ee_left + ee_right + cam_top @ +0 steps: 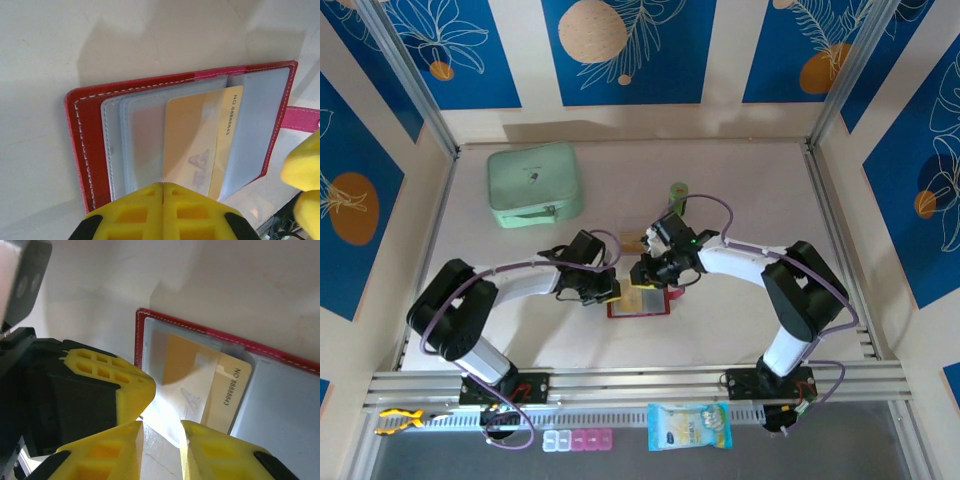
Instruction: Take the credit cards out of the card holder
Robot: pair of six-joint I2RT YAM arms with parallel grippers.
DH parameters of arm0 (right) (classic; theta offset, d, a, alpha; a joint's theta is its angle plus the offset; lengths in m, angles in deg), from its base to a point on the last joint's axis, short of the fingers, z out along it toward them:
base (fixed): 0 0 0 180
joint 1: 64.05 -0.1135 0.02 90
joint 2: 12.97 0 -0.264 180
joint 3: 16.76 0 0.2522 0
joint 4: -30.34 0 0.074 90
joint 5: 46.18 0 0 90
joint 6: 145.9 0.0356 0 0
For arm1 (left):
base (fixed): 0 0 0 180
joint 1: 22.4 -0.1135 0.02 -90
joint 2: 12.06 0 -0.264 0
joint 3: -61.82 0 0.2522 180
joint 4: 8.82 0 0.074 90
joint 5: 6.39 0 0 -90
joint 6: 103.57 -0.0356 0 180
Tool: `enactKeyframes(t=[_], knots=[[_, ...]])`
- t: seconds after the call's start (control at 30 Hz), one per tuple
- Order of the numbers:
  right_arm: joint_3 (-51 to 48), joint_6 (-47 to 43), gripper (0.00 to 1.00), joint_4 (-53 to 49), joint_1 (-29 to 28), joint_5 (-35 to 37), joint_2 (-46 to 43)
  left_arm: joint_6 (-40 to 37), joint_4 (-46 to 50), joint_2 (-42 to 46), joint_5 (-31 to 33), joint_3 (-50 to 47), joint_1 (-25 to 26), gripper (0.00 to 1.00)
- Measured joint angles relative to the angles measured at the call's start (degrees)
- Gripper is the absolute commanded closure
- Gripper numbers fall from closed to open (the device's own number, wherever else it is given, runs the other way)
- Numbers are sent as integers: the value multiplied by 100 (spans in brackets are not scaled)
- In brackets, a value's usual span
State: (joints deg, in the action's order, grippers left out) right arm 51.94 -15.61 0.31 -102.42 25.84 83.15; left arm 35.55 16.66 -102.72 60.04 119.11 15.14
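Observation:
The card holder (655, 309), a dark red wallet, lies open on the table between the arms. Its clear sleeves (142, 135) fan out inside the red cover (87, 145), and a pink strap tab (302, 119) sticks out at one side. One tan credit card (190, 140) (227, 390) printed with a number sits in a sleeve. My left gripper (163, 192) (605, 290) is shut, its tips against the near edge of the sleeves. My right gripper (162, 440) (645, 272) hovers at the same edge, its jaws a narrow gap apart with the sleeve end just ahead.
A mint-green zip case (535, 185) stands at the back left. A small green object (678, 190) lies behind the right arm. On the near rail are a blue-white packet (690, 425), a pill box (578, 440) and a yellow tool (400, 420).

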Motion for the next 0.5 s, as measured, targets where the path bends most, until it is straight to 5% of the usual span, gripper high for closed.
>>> enactKeyframes(t=[0.5], knots=[[-369,219,70,83,133,-173,284,0,-44,-127,-22,13,15,98]])
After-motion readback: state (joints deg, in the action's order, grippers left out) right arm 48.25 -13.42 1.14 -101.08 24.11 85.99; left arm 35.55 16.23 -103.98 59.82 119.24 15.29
